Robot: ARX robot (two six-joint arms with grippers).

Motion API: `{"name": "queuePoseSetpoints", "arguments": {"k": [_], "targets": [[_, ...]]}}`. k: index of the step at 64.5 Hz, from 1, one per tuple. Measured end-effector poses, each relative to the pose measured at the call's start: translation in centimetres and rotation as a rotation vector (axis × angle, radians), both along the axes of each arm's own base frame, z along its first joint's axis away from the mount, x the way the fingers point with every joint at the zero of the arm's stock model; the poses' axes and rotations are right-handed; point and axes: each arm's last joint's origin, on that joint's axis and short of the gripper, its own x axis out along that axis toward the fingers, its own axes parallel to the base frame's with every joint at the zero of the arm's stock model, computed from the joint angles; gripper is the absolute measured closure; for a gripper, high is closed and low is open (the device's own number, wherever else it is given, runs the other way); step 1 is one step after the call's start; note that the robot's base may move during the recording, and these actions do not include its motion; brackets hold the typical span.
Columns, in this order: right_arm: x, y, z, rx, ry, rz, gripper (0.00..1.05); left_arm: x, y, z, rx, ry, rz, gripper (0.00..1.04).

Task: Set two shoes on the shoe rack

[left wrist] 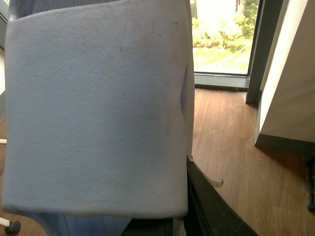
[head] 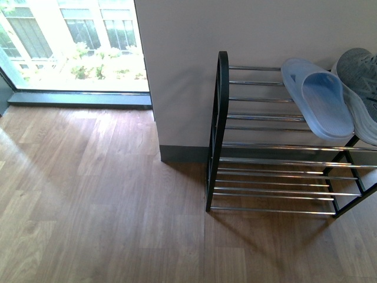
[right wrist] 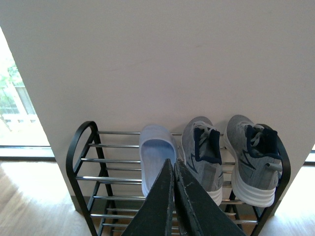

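Observation:
Two grey knit sneakers, one (right wrist: 202, 157) beside the other (right wrist: 253, 157), stand on the top tier of the shoe rack (right wrist: 78, 147), heels facing out. One sneaker (head: 362, 73) shows at the right edge of the front view on the rack (head: 221, 106). A light blue slipper (right wrist: 156, 152) lies next to them, also in the front view (head: 321, 100). My right gripper (right wrist: 173, 164) is shut and empty, in front of the rack. My left gripper (left wrist: 167, 172) is shut on a second light blue slipper (left wrist: 98, 108), which fills its view; one dark finger (left wrist: 209, 209) shows.
The rack stands against a white wall (head: 188, 71) with a grey baseboard. A floor-length window (head: 76, 47) is to the left. Wood floor (head: 88, 206) spreads in front. The rack's lower tiers (head: 271, 183) hold nothing. Neither arm shows in the front view.

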Motion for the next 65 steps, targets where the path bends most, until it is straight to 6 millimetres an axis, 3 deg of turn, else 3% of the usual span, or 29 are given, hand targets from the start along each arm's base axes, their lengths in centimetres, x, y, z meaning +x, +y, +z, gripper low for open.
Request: {"name": "queuePoseSetpoints", "arguments": {"k": [65], "targets": [[-2.3, 0.0, -0.3, 0.0, 0.005, -0.001, 1.03, 0.0, 0.0, 0.0, 0.0, 0.0, 0.0, 1.03]]}}
